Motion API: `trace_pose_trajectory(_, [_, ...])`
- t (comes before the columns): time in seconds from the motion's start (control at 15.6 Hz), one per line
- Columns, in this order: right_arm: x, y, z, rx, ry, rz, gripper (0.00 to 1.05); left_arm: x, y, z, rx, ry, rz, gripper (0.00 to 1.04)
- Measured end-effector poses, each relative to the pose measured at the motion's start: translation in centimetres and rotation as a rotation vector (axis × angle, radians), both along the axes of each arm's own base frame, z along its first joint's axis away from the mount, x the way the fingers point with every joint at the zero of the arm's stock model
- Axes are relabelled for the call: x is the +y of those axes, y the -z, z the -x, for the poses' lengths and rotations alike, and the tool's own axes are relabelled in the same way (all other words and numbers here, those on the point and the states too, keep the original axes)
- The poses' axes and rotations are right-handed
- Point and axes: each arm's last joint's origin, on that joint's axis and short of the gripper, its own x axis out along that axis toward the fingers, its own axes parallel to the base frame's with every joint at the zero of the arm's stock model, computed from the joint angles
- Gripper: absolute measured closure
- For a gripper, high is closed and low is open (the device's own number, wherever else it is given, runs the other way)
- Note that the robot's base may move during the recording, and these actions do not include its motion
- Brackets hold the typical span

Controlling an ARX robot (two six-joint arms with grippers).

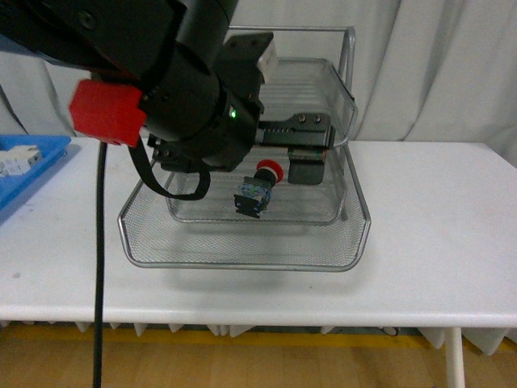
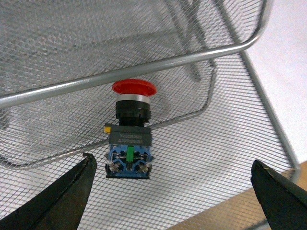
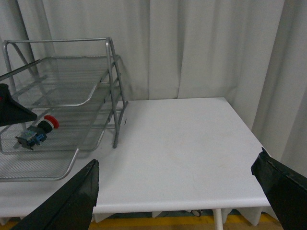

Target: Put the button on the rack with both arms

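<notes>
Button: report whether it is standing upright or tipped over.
Tipped. The button lies on its side in the rack, red cap pointing sideways; the open left hand is not touching it.

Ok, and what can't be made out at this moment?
Front view: the left arm covers the upper left of the rack; the picture's edge cuts off the blue tray, and the right arm is out of frame.
Left wrist view: the print on the button is too small to read; the left gripper shows only its fingertips.
Right wrist view: the right gripper shows only its fingertips.
</notes>
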Motion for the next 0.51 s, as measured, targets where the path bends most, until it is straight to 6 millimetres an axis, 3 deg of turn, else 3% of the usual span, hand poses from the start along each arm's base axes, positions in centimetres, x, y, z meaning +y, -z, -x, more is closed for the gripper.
trace_pose_trajectory(0.19, [0.0, 0.0, 0.0, 0.0, 0.0, 0.0, 0.06, 1.8, -1.7, 4.5, -0.113, 0.004, 0.02, 0.07])
trace_pose_trajectory(0.32, [0.0, 0.0, 0.0, 0.0, 0.0, 0.0, 0.06, 4.0, -2.9, 7.6, -0.168, -0.036, 0.022, 0.07])
trace_pose_trajectory(0.39, [0.0, 0.0, 0.0, 0.0, 0.0, 0.0, 0.06, 4.9, -3.8, 9.0, -0.339, -0.108, 0.035, 0.11])
trace_pose_trajectory(0.45, [0.0, 0.0, 0.0, -0.001, -0.003, 0.0, 0.06, 7.2, -4.5, 10.9, -0.556, -0.278, 0.033, 0.24])
trace_pose_trajectory(0.51, [0.0, 0.0, 0.0, 0.001, -0.002, 0.0, 0.06, 10.0, -4.4, 13.1, -0.652, -0.379, 0.034, 0.35])
